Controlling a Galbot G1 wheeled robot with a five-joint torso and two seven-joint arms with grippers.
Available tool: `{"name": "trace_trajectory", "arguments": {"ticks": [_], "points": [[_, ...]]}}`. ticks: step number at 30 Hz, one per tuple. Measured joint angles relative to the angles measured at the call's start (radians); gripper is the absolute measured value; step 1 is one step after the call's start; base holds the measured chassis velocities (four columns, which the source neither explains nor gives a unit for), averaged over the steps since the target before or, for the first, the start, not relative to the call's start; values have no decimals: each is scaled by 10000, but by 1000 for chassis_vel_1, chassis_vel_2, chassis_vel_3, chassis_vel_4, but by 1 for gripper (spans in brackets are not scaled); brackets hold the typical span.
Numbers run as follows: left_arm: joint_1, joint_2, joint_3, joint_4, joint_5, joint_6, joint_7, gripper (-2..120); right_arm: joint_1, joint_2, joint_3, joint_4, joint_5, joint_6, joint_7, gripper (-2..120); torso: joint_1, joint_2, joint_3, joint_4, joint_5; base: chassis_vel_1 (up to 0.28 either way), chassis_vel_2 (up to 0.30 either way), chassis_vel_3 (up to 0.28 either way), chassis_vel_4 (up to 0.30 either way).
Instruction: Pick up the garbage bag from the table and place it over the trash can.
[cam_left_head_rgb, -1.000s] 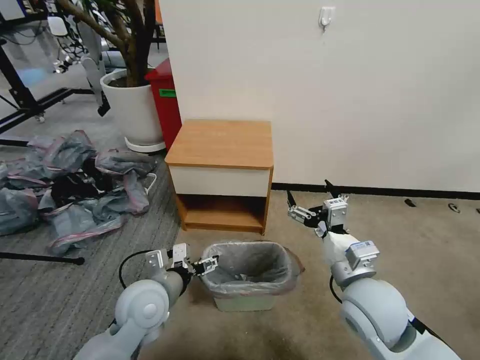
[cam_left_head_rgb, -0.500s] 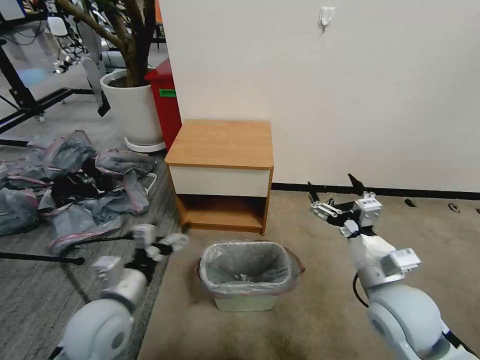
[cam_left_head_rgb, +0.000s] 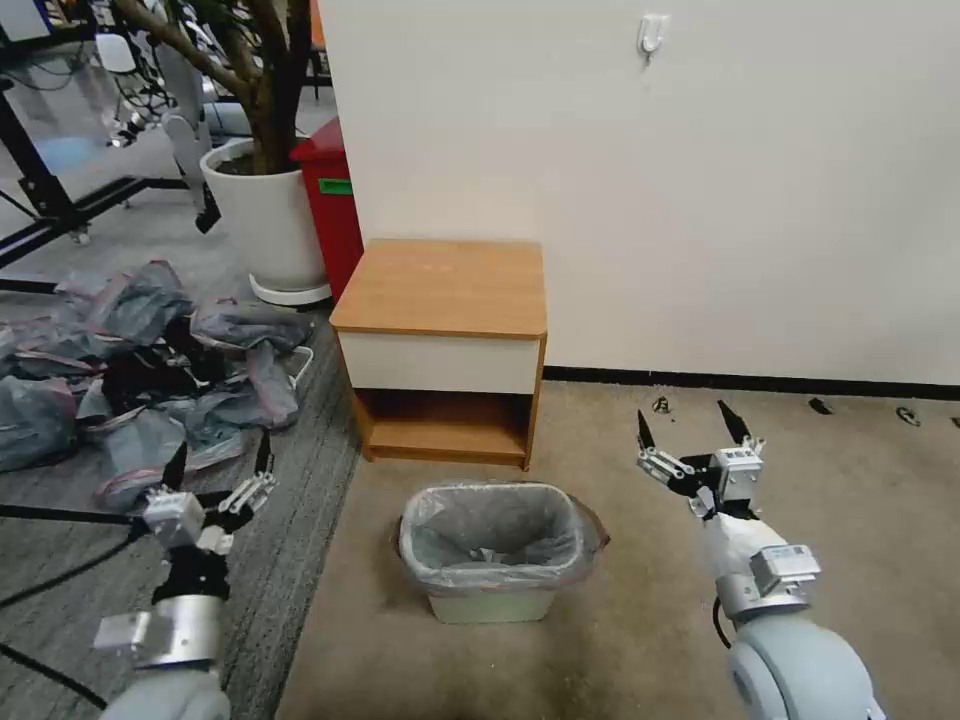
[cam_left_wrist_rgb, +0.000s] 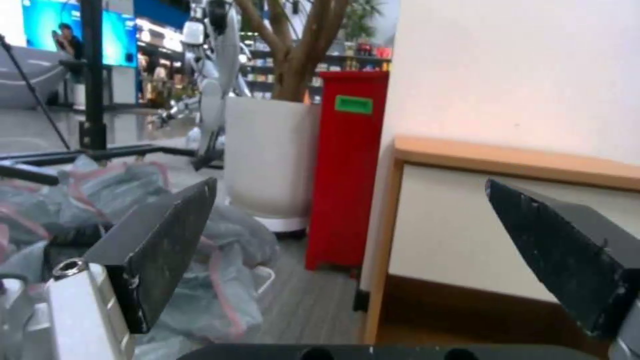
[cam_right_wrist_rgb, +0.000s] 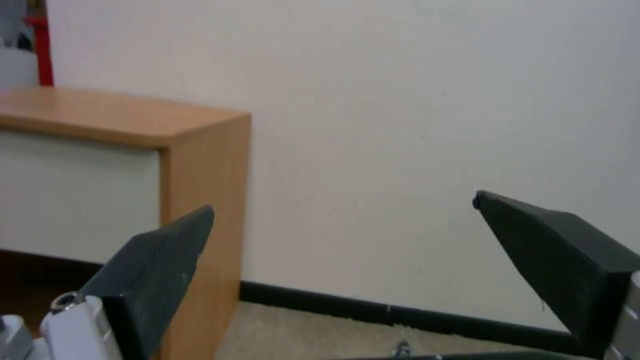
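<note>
- My left pincer (cam_left_head_rgb: 220, 455) is up over the grey striped floor, well to the left of the trash can, its two black fingers (cam_left_wrist_rgb: 157, 245) spread wide with nothing between them.
- My right pincer (cam_left_head_rgb: 690, 425) is up over the beige carpet, to the right of the trash can and apart from it; two fingers (cam_right_wrist_rgb: 157, 272) wide apart there too, gripping nothing.
- One trash can (cam_left_head_rgb: 490, 603), cream-beige, sits on the carpet between my two arms, just in front of the table.
- One garbage bag (cam_left_head_rgb: 490, 535) is in it: grey crinkly plastic lining the inside, the pink-red band folded down over the rim all round.
- One table (cam_left_head_rgb: 445, 285), wood top, one white drawer front, one open shelf underneath, backed against the white wall. In the left wrist view I see its front edge; in the right wrist view, its corner.
- One tall red bin (cam_left_head_rgb: 330, 195) with a green label stands just left of the table, and one big white plant pot (cam_left_head_rgb: 265, 220) with a tree trunk is beside that.
- One heap of grey-pink bags (cam_left_head_rgb: 140, 365) sprawls on the floor at far left; I can't count the bags in it.
</note>
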Motion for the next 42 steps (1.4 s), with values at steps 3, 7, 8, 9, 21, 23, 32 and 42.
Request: {"name": "trace_trajectory", "arguments": {"ticks": [3, 7, 8, 9, 21, 23, 32, 42], "points": [[-120, -284, 75, 325, 221, -266, 239, 100, -12, 144, 129, -211, -172, -17, -151, 100, 0, 0, 0, -1, 1, 0, 0, 0, 0], [-238, -482, 113, 628, 299, -400, 421, 100, -29, 319, 186, -465, -637, -124, 9, 100, 0, 0, 0, -1, 2, 0, 0, 0, 0], [-249, -505, 117, 692, 299, -419, 461, 100, -29, 357, 190, -496, -701, -164, 61, 100, 0, 0, 0, -1, 1, 0, 0, 0, 0], [-247, -512, 122, 743, 299, -427, 510, 100, -32, 375, 191, -505, -720, -197, 87, 100, 0, 0, 0, 0, 1, 0, 0, 0, 0], [-361, -482, 198, 1178, 288, -556, 640, 100, -175, 466, -163, -987, -28, 488, -831, 100, 0, 0, 0, 0, 0, 0, 0, 0, 0], [-358, -477, 207, 1182, 286, -556, 644, 100, -171, 471, -159, -1048, 17, 534, -937, 100, 0, 0, 0, -1, 1, 0, 0, 0, 0], [-347, -475, 270, 1258, 285, -572, 645, 100, -166, 439, -164, -1122, 191, 526, -998, 100, 0, 0, 0, 0, -1, 0, 0, 0, 0], [-344, -472, 275, 1258, 279, -572, 644, 100, -166, 431, -165, -1122, 193, 511, -994, 100, 0, 0, 0, 0, 0, 0, 0, 0, 0]]}}
